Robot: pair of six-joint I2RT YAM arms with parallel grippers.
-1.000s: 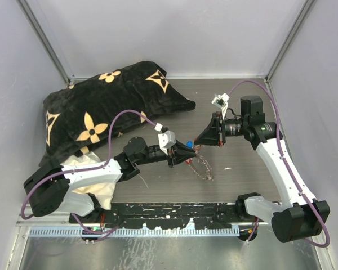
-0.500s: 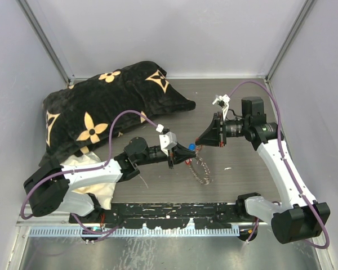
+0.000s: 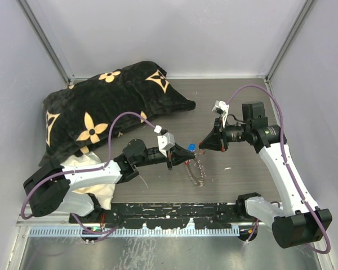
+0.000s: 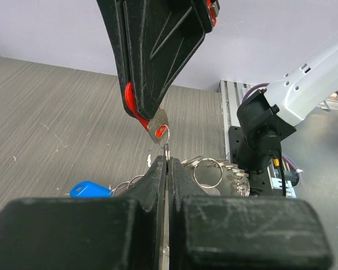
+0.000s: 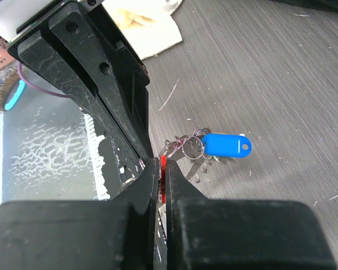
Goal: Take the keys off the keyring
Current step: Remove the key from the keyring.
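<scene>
Between the two arms, above the table's middle, hangs the keyring, a silvery chain of wire loops drooping well above the tabletop. My left gripper is shut on a thin ring of that bunch. My right gripper faces it and is shut on a red-headed key, whose silver end with the ring hole pokes out toward the left fingers. A blue tag hangs from the bunch just beside both grippers, and it also shows in the wrist views. More loops trail off behind.
A black pillow with tan flowers fills the back left. A white cloth lies under my left arm. A black rail runs along the near edge. Grey walls close in the back and both sides.
My left gripper has shut on the ring. The right gripper has drawn slightly right and down with the red key. The hanging loops have swung a little left.
</scene>
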